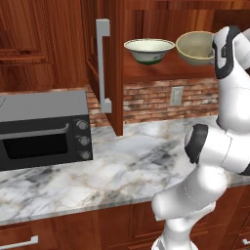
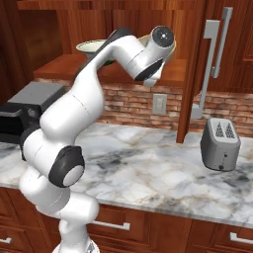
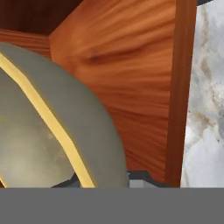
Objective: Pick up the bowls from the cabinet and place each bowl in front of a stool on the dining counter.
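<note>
tan bowl (image 1: 195,47) is seen on the open cabinet's shelf (image 1: 161,72), at the right, with the pale-green bowl (image 1: 149,50) beside it to the left, apart. in the hand view the tan bowl's rim (image 3: 52,127) is pressed close at the bottom edge, and the gripper appears pinched on that rim, though the tips are barely seen. grasp step judged under way. a straight lift is advised, clear of the shelf edge, then a slow withdrawal past the door (image 1: 110,63), kept level; rim pinch may slip.

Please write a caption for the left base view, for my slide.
Robot arm reaches the tan bowl beside the pale-green bowl in the open cabinet.
</note>
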You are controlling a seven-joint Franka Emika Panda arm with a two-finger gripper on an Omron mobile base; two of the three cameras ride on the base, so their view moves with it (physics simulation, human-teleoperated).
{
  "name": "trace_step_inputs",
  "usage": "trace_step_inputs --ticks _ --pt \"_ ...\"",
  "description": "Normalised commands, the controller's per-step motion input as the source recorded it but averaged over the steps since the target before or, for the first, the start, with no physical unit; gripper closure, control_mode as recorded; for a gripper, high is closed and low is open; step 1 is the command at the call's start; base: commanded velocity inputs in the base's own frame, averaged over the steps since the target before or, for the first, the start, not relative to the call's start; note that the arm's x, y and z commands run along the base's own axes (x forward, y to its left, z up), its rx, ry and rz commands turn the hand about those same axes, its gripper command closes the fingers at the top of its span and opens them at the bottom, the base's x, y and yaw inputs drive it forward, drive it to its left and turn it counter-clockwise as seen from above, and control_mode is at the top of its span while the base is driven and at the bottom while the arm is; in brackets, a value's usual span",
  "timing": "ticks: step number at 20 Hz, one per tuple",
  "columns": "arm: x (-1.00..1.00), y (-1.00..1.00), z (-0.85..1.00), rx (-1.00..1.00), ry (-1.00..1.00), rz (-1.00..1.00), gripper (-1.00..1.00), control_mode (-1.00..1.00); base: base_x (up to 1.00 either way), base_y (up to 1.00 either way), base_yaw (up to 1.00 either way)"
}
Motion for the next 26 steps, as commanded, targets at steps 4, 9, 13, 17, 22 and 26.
trace_step_inputs --ticks 4,9,13,17,22,26 --pt "-0.51 0.02 0.00 0.01 0.06 0.00 1.00 -1.00 0.00 0.00 0.00" --pt "-0.49 0.04 0.00 0.02 0.14 0.00 1.00 -1.00 0.00 0.00 0.00" --pt "-0.53 0.03 0.00 0.02 0.19 -0.01 1.00 -1.00 0.00 0.00 0.00" --pt "-0.54 0.09 0.00 0.01 0.28 0.00 1.00 -1.00 0.00 0.00 0.00" --pt "-0.45 0.15 0.00 0.03 0.30 0.00 1.00 -1.00 0.00 0.00 0.00" --pt "-0.38 0.18 0.02 0.05 0.26 0.00 1.00 -1.00 0.00 0.00 0.00"
